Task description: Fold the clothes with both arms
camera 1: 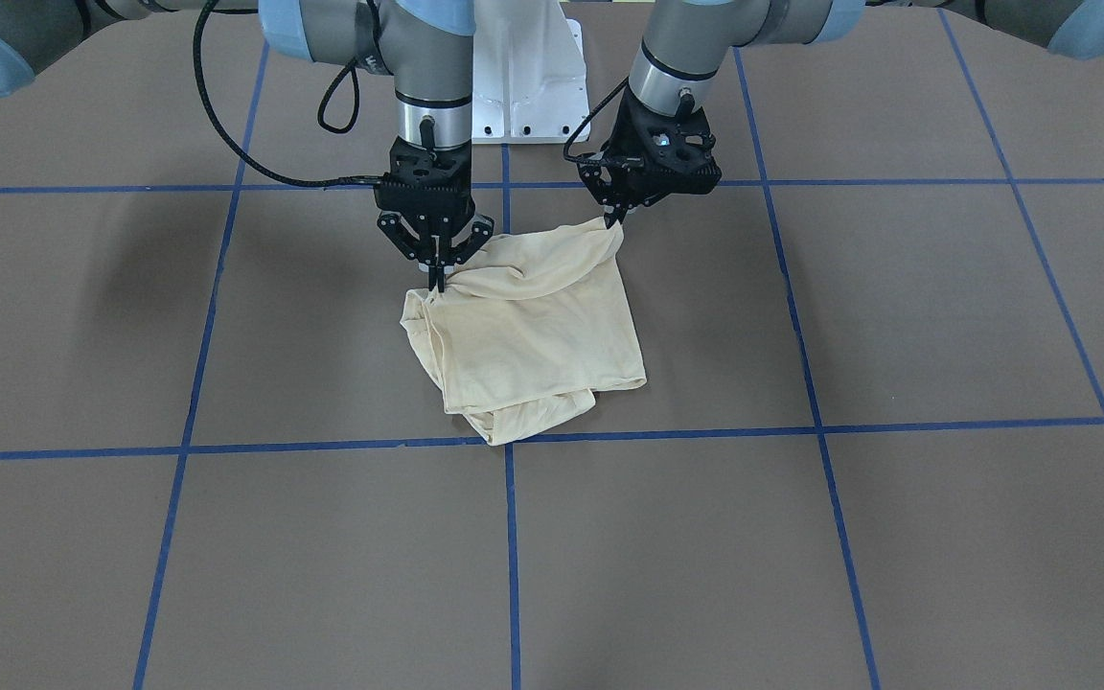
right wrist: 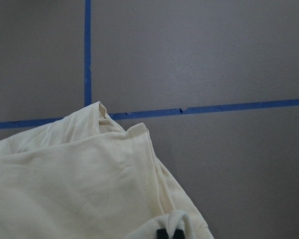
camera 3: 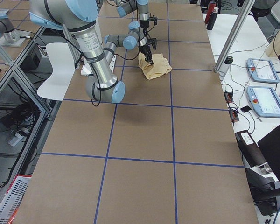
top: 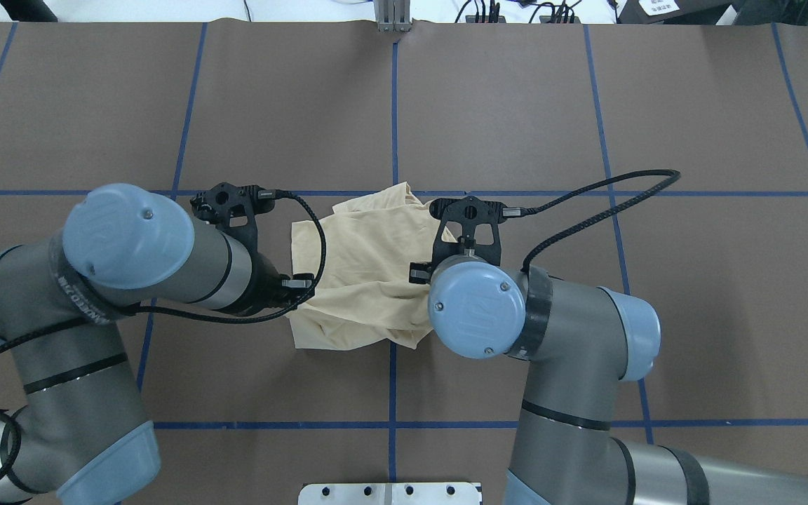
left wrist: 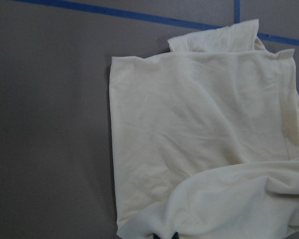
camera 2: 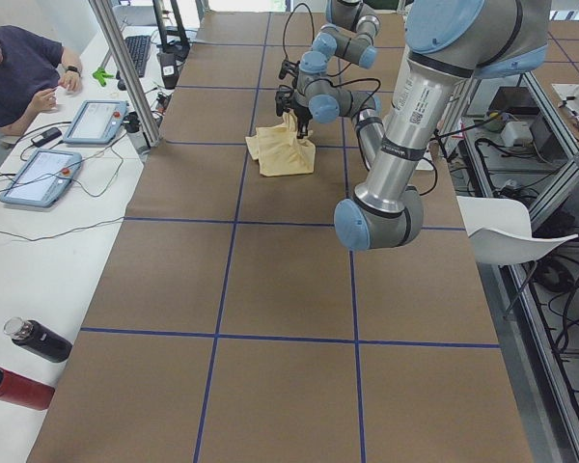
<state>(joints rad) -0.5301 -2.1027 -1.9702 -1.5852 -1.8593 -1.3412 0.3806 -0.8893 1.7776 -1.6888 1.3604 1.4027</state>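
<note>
Lying as a rough square near the middle of the brown surface point(camera 1: 897, 316), the shirt point(camera 1: 538, 335) sits just in front of the white base point(camera 1: 525, 86). Its corner farthest from the robot touches a blue tape line point(camera 1: 705, 429).

The left hand point(camera 1: 617, 222) has its fingers pressed together on the shirt's near corner on the robot's left side, holding that corner up off the surface. The right hand point(camera 1: 436, 278) points down at a slant and pinches the other near corner, also with its fingers closed on cloth. Between the two hands the near edge rises as a soft rolled ridge, and the rest of the shirt lies flat, with a second layer showing under its far edge.

From overhead, the left arm point(top: 130, 245) and right arm point(top: 477, 308) flank the shirt, and both wrists hide the grasp points. In both wrist views, pale cloth bunches at the bottom edge, over the dark fingertips.
</note>
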